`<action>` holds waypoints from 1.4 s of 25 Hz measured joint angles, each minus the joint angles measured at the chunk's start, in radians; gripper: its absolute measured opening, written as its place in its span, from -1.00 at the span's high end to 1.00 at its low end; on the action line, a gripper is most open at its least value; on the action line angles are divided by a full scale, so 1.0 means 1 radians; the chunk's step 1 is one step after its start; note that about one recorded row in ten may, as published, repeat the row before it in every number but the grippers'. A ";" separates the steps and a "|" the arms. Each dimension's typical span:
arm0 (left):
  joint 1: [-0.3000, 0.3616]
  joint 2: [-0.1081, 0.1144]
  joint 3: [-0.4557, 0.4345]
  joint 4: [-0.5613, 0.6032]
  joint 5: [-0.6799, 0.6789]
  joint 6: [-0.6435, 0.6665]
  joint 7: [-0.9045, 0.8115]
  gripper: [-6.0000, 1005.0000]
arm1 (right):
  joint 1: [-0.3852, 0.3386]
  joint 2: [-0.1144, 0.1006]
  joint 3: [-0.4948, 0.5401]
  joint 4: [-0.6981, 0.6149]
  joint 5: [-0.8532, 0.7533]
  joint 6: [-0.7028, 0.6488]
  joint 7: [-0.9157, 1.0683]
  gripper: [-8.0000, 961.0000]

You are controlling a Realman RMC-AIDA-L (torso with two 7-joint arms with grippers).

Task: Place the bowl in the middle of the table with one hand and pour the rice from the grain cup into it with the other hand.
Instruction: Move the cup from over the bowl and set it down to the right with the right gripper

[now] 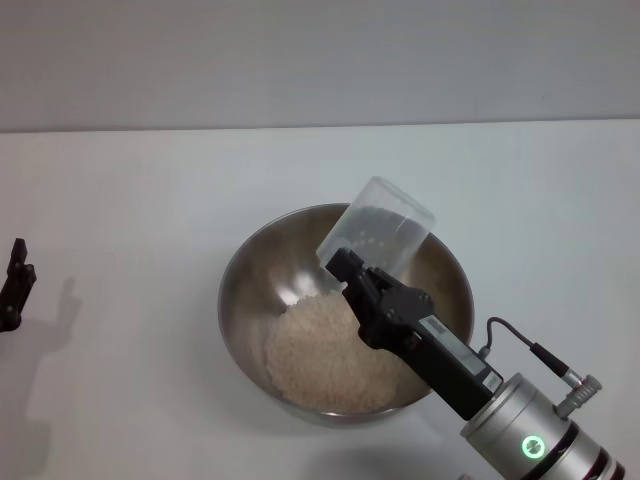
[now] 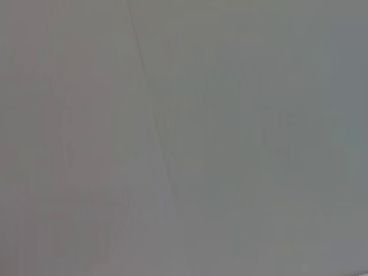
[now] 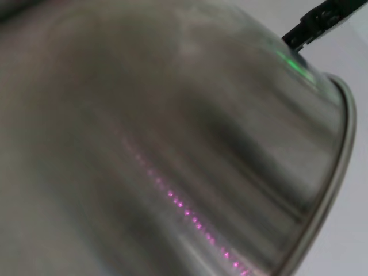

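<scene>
The steel bowl (image 1: 246,285) stands in the middle of the white table (image 1: 120,200) and also fills the right wrist view (image 3: 172,132). A pale heap of rice (image 1: 325,355) lies in its bottom. My right gripper (image 1: 347,270) reaches in over the bowl's near right rim and is shut on the clear grain cup (image 1: 380,232). It holds the cup tilted above the bowl's far side. Only a few grains cling inside the cup. My left gripper (image 1: 15,285) rests low at the far left edge of the head view, away from the bowl.
The table's far edge meets a grey wall (image 1: 320,60). The left wrist view shows only a plain grey surface (image 2: 184,138). A cable and plug (image 1: 560,375) stick out beside my right wrist.
</scene>
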 joint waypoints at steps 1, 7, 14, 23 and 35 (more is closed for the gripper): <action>0.000 0.000 0.000 0.000 0.000 0.000 0.000 -0.50 | 0.000 0.000 0.000 0.000 -0.002 0.001 0.000 0.96; 0.001 0.000 0.001 -0.002 0.000 0.000 0.000 -0.50 | -0.008 0.000 0.019 0.035 0.002 -0.009 0.095 0.96; -0.001 0.000 0.003 -0.004 0.000 0.000 0.000 -0.50 | -0.059 0.000 0.103 0.114 0.006 -0.101 0.550 0.95; -0.003 0.000 0.004 -0.004 0.001 0.003 0.000 -0.50 | -0.113 -0.007 0.210 0.114 0.083 -0.236 1.321 0.93; -0.003 0.000 0.004 -0.005 0.007 0.006 0.000 -0.50 | -0.080 -0.010 0.319 -0.313 0.100 -0.318 2.616 0.91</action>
